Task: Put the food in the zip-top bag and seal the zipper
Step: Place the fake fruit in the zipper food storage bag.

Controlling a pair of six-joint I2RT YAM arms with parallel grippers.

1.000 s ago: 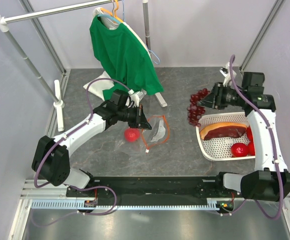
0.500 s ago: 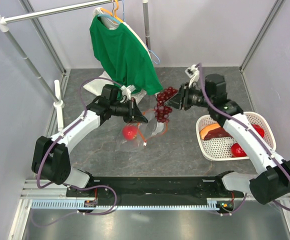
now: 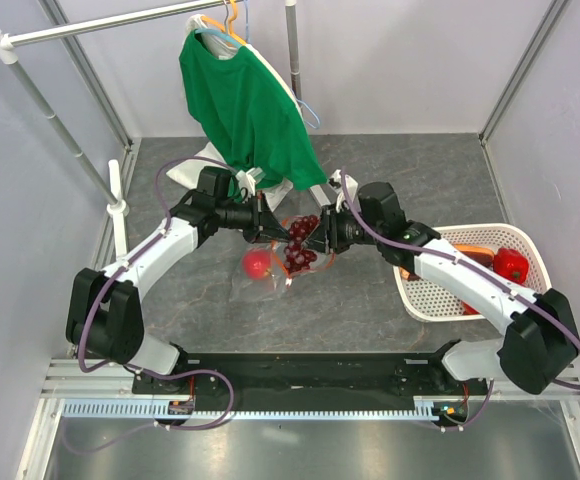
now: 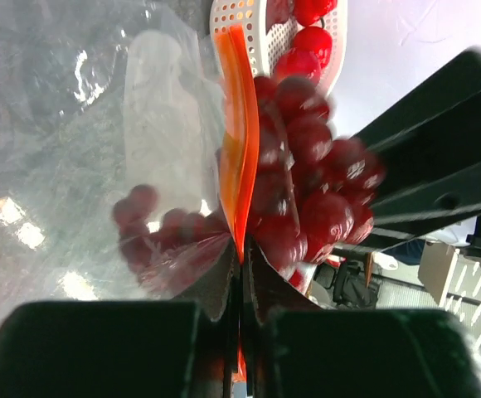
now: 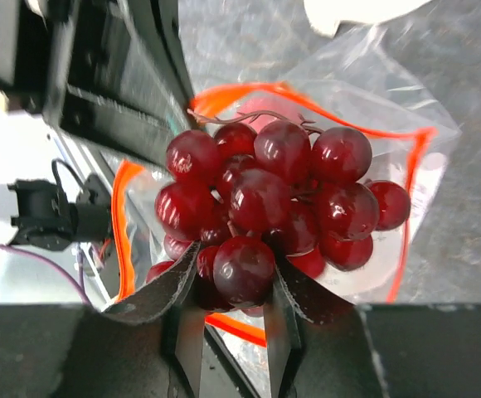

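Observation:
The zip-top bag (image 3: 310,262) lies at mid-table, clear plastic with an orange-red zipper (image 4: 239,166) along its mouth. My left gripper (image 3: 275,232) is shut on that zipper edge and holds the mouth up; the strip runs between its closed jaws (image 4: 242,257). My right gripper (image 3: 320,243) is shut on the dark red grape bunch (image 5: 274,199), its jaws clamped on the lowest grapes (image 5: 234,274). The bunch (image 3: 300,240) hangs at the open mouth, ringed by the zipper (image 5: 249,91), partly past it. A red round fruit (image 3: 258,263) sits inside the bag.
A white perforated basket (image 3: 425,295) at the right holds a red bell pepper (image 3: 511,264) and other food, partly hidden under my right arm. A green shirt (image 3: 245,100) hangs from a rack at the back, above a white cloth (image 3: 185,172).
My right arm has carried the grape bunch leftward from above the basket to the bag's mouth. My left gripper has kept its hold on the zipper edge, shifting slightly.

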